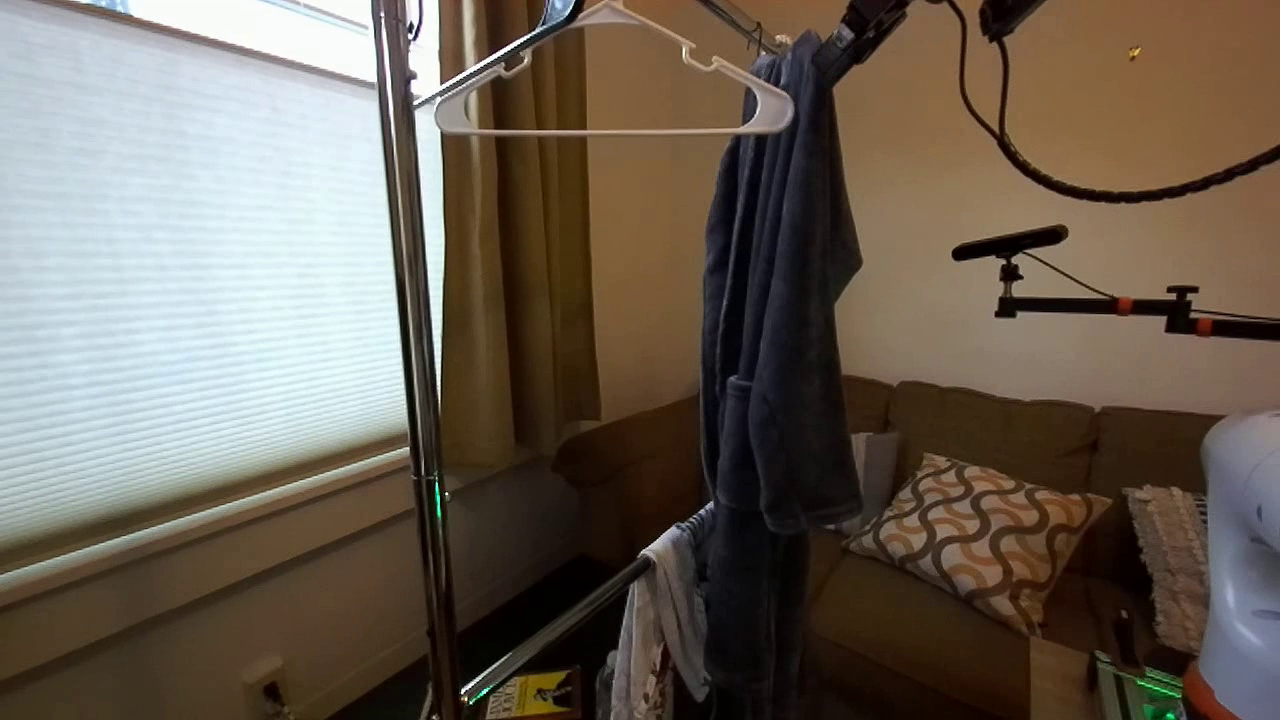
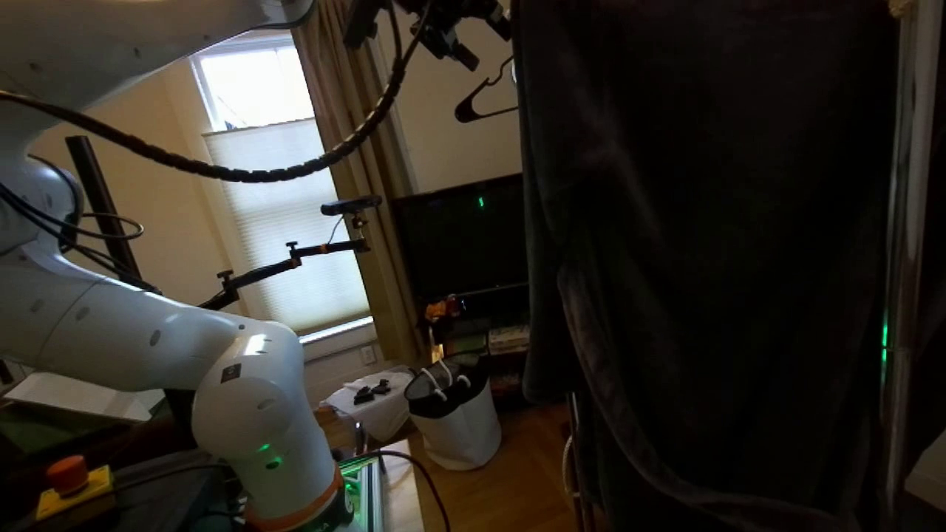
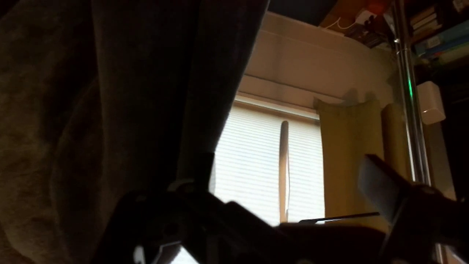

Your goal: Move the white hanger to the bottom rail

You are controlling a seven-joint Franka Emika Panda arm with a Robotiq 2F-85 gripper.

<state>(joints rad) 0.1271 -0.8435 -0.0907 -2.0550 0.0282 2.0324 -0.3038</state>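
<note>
Snag risk, nothing grasped yet

In an exterior view: white hanger (image 1: 614,132) high by the top rail (image 1: 735,22), hook out of sight. Grey-blue robe (image 1: 780,300) just behind — a sideways sweep could drag it along. Bottom rail (image 1: 555,630) well below, partly taken by pale cloth (image 1: 680,610); if the drop is rushed, the hook could miss the bar or land on that cloth.

In an exterior view: gripper (image 2: 485,44) up near a black hanger (image 2: 465,112). The robe hides the rest from where I stand, so a misjudged depth could knock hangers together rather than catch one.

In the wrist view: fingers (image 3: 381,187) spread wide, no hold on anything. The robe-side finger overlaps the robe's edge; can't tell if they touch — closing there might nip fabric. An edge-on hanger (image 3: 284,165) shows between the fingers, colour lost against the bright blind (image 3: 249,157); if it's the black one, that's a wrong pick.
</note>
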